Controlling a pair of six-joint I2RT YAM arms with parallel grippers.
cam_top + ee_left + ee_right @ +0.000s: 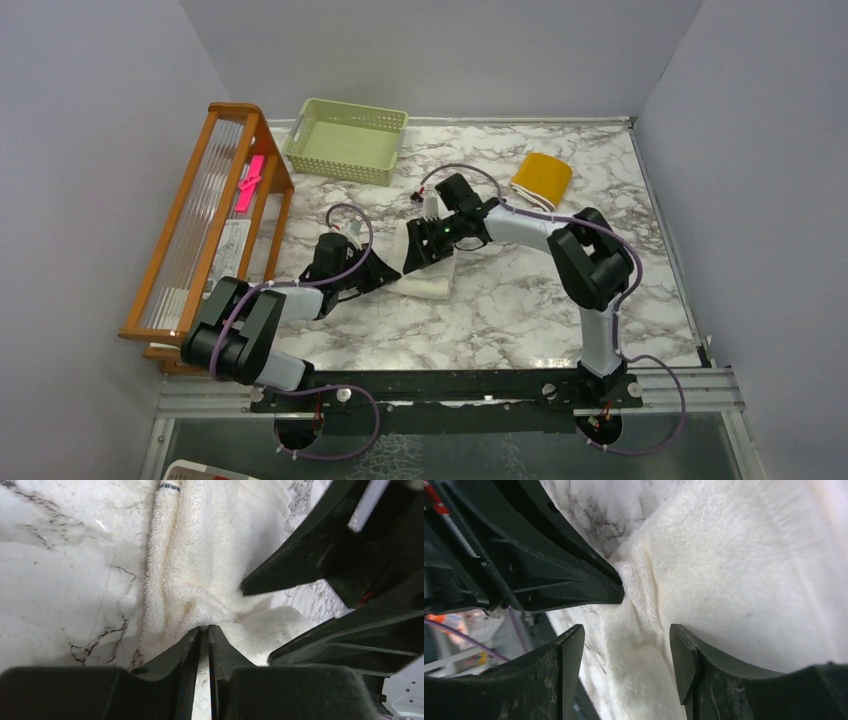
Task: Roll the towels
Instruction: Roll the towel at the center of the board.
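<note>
The cream-white towel [428,282] lies bunched on the marble table between both grippers. My left gripper [388,268] is shut on its near edge, and the cloth is pinched at the closed tips in the left wrist view [204,629]. My right gripper [420,250] is open, its jaws standing either side of a raised fold of the same towel [724,565] in the right wrist view [626,640]. The mustard-yellow towel [541,180] lies folded flat at the back right, apart from both grippers.
A pale green plastic basket [345,140] stands at the back. A wooden rack [190,250] with a pink item [248,183] runs along the left side. The table's side walls rise close on both sides.
</note>
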